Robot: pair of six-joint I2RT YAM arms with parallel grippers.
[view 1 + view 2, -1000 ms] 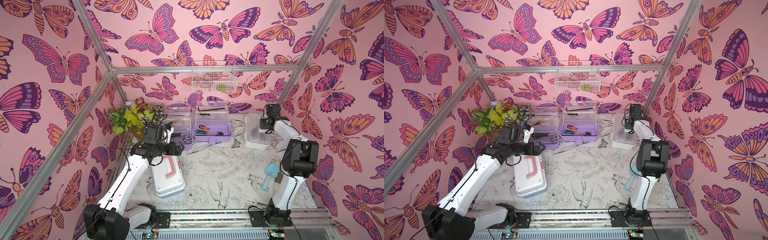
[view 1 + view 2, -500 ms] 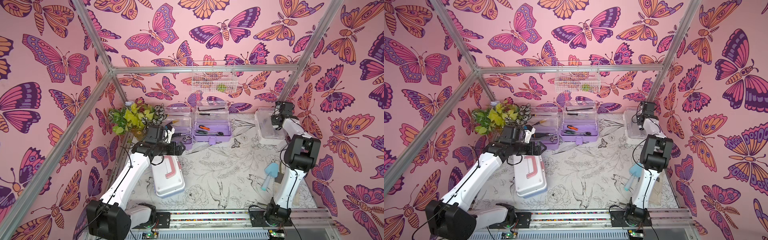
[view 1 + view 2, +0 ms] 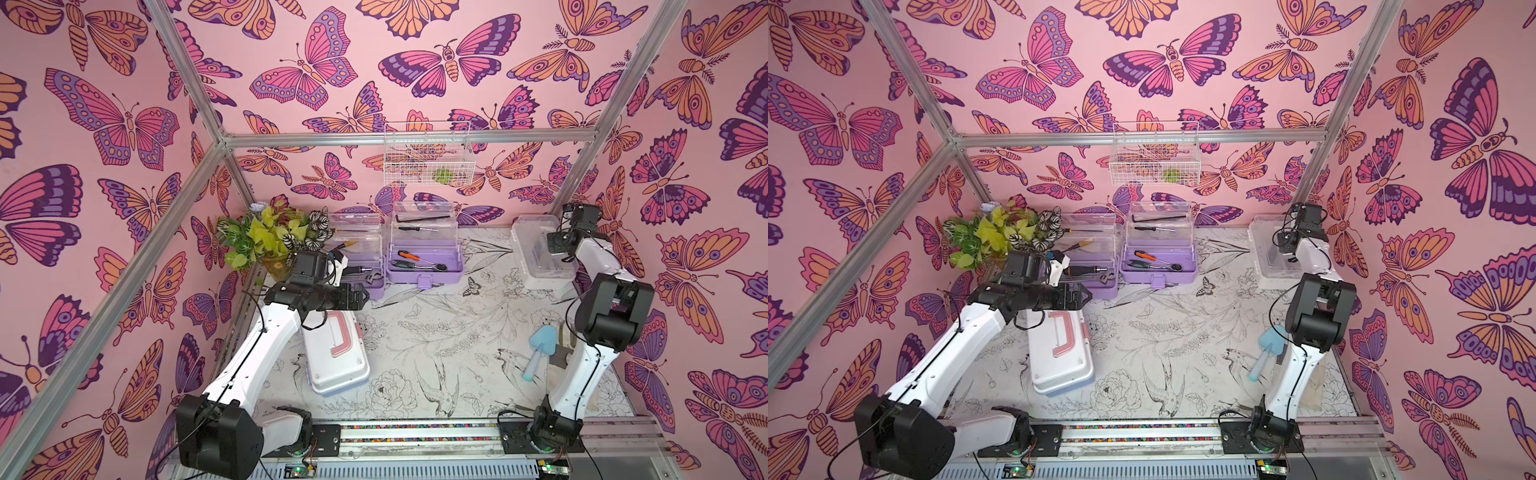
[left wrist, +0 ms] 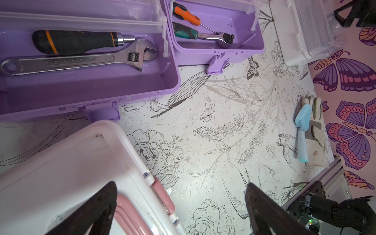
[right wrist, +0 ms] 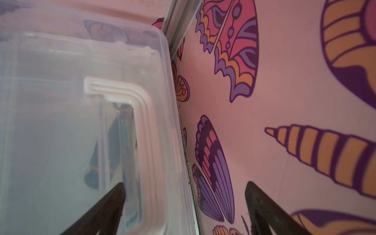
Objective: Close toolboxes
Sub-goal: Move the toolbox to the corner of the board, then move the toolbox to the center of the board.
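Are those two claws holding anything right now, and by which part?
Nothing is held. The left gripper is open above the pink-handled toolbox. The right gripper is open at the edge of the clear-lidded toolbox, gripping nothing.

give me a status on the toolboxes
Left end effector open over pink-handled toolbox, closed. Right end effector open at white toolbox, lid down. Centre lilac toolbox and lilac toolbox by plant: lids up. No obstruction seen.

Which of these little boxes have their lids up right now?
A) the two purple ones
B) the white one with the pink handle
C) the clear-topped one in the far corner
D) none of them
A: the lilac box by the plant and the middle lilac box both stand open, lids raised.
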